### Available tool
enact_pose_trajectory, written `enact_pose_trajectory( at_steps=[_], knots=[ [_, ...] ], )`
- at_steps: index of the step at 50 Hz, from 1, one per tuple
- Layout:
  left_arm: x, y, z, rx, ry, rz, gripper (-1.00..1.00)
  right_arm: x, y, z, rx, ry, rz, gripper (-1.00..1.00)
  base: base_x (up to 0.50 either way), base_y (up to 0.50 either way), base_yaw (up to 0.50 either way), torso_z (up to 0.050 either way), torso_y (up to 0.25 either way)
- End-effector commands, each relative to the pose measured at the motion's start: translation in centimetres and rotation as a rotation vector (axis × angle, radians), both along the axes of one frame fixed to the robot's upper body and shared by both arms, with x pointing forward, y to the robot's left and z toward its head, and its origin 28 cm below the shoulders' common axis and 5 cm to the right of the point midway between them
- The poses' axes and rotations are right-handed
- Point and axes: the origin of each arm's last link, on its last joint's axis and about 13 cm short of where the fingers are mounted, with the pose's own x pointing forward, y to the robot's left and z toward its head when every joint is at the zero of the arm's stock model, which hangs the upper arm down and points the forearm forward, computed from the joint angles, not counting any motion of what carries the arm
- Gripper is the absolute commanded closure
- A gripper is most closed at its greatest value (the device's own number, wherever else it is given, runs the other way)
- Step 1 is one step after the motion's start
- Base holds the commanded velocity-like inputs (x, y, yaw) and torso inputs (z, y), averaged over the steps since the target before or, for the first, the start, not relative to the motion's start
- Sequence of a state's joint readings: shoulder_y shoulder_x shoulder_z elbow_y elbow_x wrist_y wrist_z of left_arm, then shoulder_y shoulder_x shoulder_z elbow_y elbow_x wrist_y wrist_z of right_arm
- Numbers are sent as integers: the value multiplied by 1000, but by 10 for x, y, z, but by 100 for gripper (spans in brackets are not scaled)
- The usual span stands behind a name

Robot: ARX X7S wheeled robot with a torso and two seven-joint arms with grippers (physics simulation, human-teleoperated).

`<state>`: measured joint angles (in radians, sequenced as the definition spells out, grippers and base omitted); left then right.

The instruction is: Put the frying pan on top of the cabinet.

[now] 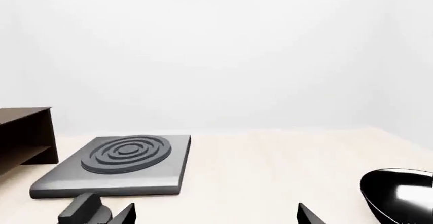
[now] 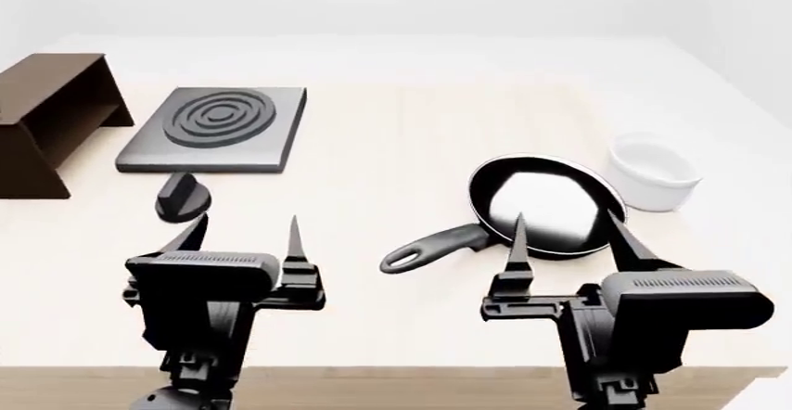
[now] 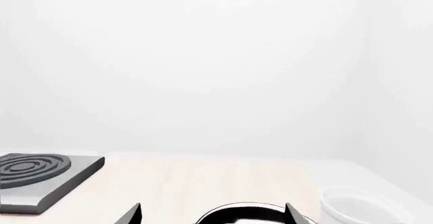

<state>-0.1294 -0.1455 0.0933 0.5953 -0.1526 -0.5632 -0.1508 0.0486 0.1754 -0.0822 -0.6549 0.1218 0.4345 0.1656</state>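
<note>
frying pan sits flat on the desk, right of centre, handle pointing toward the robot's left, just beside a white bowl. cabinet is at far left w/ a grey hob next to it & a small dark knob nearby. left end effector & right end effector both hover w/ fingers spread, gripping nothing; the right 1 is over the pan's near edge.

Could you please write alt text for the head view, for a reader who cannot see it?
A black frying pan lies on a pale table, handle toward the robot, with both open end effectors, left and right, hovering empty. A white bowl sits beside it; a hob and brown cabinet stand far left.
</note>
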Motion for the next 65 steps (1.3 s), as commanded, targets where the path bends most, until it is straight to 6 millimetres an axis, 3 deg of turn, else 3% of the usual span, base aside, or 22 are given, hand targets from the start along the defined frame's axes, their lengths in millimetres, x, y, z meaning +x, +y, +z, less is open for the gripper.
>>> enact_pose_trajectory(
  at_steps=[1,38,44,48,56,60,65],
  knots=[
    [-4,0,14,12,-29,-8,-100,-6,0,15,-14,-41,1,-100,500,0,0,0,0],
    [-3,0,10,13,-19,-6,-100,-8,0,19,-10,-78,16,-100,499,0,0,0,0],
    [-3,0,9,14,-17,-6,-100,-34,1,51,-83,-385,7,-100,0,0,0,0,0],
    [-2,1,8,14,-14,-2,-100,-45,1,64,-91,-464,8,-100,0,0,0,0,0],
    [-3,0,8,5,0,-11,-100,-48,2,66,-106,-477,9,-100,0,0,0,0,0],
    [-4,-1,7,-16,84,-81,-100,-46,3,63,-102,-460,14,-100,0,0,0,0,0],
    [-5,-9,3,92,288,-281,-100,-43,2,61,-100,-442,12,-100,0,0,0,0,0]
  ],
)
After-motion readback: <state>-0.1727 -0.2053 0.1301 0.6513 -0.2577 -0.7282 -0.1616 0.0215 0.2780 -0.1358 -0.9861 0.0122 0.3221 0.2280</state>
